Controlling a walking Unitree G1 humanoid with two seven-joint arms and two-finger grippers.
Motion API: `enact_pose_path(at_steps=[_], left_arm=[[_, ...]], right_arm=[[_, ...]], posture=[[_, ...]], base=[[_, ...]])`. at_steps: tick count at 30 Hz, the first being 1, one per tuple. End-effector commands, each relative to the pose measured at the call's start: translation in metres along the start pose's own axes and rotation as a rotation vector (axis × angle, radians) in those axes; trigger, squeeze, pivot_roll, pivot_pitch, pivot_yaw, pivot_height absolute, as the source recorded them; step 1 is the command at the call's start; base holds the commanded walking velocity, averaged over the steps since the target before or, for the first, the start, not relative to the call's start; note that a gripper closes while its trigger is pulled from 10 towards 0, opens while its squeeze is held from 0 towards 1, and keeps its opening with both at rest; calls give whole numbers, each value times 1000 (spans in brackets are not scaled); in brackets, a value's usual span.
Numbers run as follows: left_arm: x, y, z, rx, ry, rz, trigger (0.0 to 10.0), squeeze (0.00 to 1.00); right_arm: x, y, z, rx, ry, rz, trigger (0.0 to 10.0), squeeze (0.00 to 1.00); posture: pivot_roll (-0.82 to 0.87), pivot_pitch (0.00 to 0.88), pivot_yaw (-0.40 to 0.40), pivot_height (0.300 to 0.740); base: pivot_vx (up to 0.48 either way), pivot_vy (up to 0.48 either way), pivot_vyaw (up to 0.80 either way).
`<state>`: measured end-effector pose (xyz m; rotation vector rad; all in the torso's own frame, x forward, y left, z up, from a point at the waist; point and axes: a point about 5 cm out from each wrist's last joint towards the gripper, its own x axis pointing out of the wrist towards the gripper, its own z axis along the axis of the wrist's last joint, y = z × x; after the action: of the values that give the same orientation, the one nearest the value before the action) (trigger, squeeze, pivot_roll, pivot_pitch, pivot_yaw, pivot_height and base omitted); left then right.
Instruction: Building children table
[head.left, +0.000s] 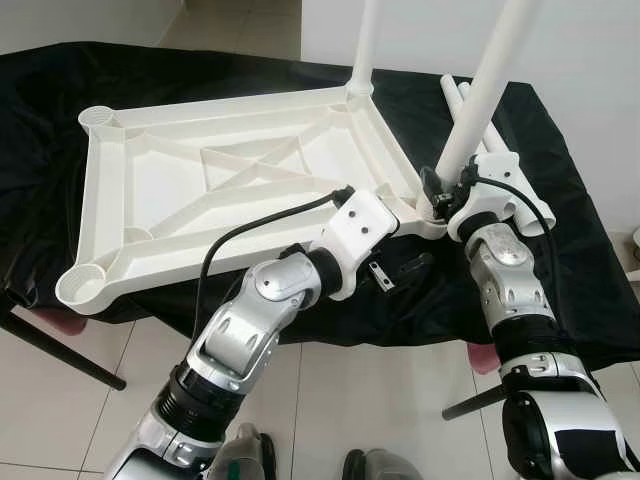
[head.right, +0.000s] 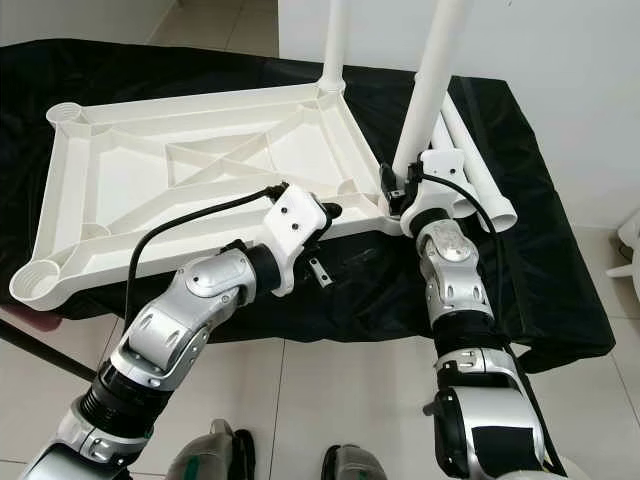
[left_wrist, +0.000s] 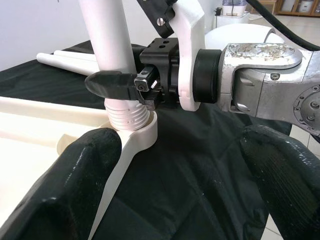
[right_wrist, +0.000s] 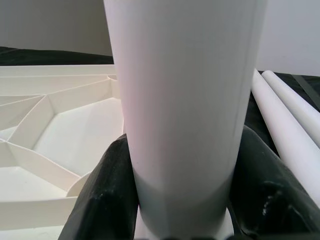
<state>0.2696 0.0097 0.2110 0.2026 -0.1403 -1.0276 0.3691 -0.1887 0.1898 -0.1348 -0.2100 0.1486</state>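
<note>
I am looking down at a white plastic tabletop (head.left: 230, 190) lying upside down on a table draped in black cloth (head.left: 560, 200), its ribbed underside facing up. It has a round socket at each corner. A white leg (head.left: 365, 45) stands upright in the far right socket. A second white leg (head.left: 490, 85) stands in the near right socket, leaning slightly to the right as it rises out of view. From the left wrist view its ribbed, threaded end (left_wrist: 127, 116) sits in the socket ring, with several threads showing above the rim.

My right gripper (head.left: 443, 188) is closed around this second leg just above the socket; in the right wrist view one black finger (right_wrist: 107, 192) presses each side of the white tube. My left gripper (head.left: 395, 272) is near the right edge of the tabletop, just left of that socket, above the black cloth. Its fingers (left_wrist: 75, 180) are spread wide and hold nothing.

Two spare white legs (head.right: 480, 180) lie side by side on the cloth, just right of the held leg. The two left corner sockets (head.left: 82, 285) hold no legs. The floor is pale tile.
</note>
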Motion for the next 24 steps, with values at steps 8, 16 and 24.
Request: enact_pose_path(at_steps=[8,16,24], left_arm=[[-3,-1,0,-2,-4,-5,10000,0],[-2,0,0,-1,-4,-4,10000,0],[-2,0,-1,-5,-5,-6,10000,0]], right_arm=[[-9,-5,-11,-16,38,-14,10000,0],[-15,-8,-14,-3,45,-35,10000,0],[-20,-9,-22,34,68,-48,10000,0]], posture=[[40,99,-19,740],[38,97,-17,740],[32,94,-13,740]], base=[[0,0,0],[0,0,0],[0,0,0]])
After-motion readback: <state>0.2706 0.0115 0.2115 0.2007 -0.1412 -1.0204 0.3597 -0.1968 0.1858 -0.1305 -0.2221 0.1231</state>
